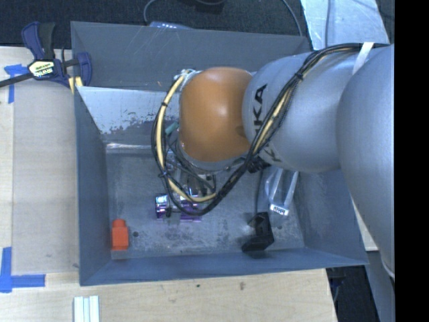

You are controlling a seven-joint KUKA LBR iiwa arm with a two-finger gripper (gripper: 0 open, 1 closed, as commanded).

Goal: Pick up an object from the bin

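The smooth silver-grey arm (315,113) is reaching into the grey metal bin (90,180) from the view's right. Its wrist is wearing a rounded, glossy orange cover (211,116), with yellow and black cables (163,136) looping round it. Below that cover the hand (182,194) is hanging low over the bin's scuffed, speckled floor, near the middle of the front half. Cover and cables are hiding its working end, so I cannot tell whether it is released or clenched.

Just beside the hand, towards the view's left, a small purple and silvery thing (163,206) is lying on the floor. A thin purple piece (190,212) is lying next to it, and I cannot tell whether the hand is touching either one.

Well apart from these, a blocky orange piece (120,235) is sitting in the front left corner. A black angular thing (258,235) is resting against the front wall. A long, shiny clear packet (278,190) with a white label is lying under the arm, just behind the black thing.
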